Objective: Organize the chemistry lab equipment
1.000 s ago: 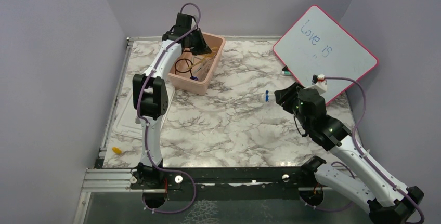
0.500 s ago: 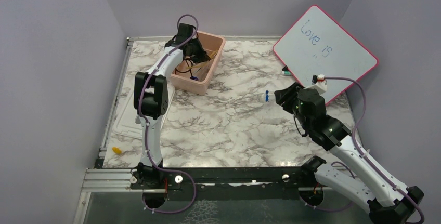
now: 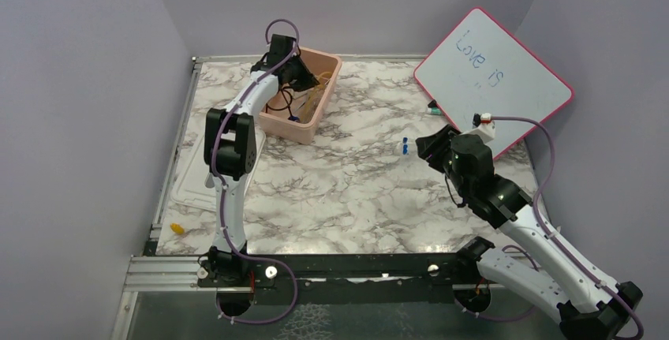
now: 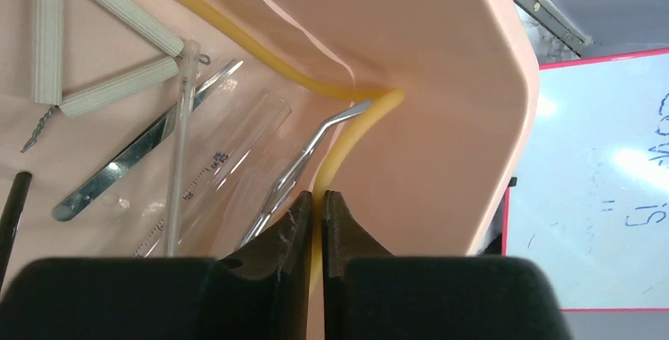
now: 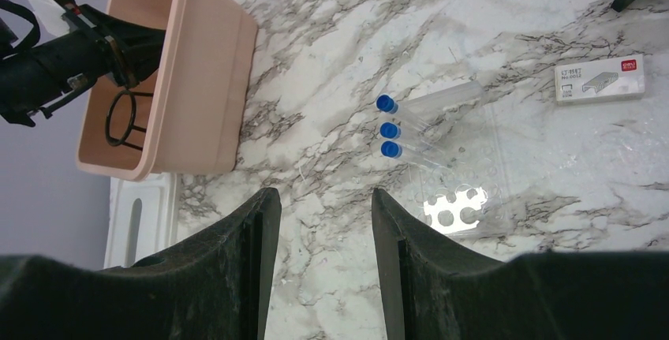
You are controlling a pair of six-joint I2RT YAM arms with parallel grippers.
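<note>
Close around left claw point(image 4: 317, 206), tub wall point(image 4: 442, 80) and metal tongs point(image 4: 304, 158); open marble point(image 3: 339, 190) between tub and tubes point(image 5: 410, 127).

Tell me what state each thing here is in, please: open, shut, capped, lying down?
left gripper, shut on the amber rubber tube.
right gripper, open and empty.
pink tub, open, lid off.
white lid, off the tub, flat on the table.
blue-capped test tubes, capped, standing upright.
whiteboard, written on, propped at a tilt.
</note>
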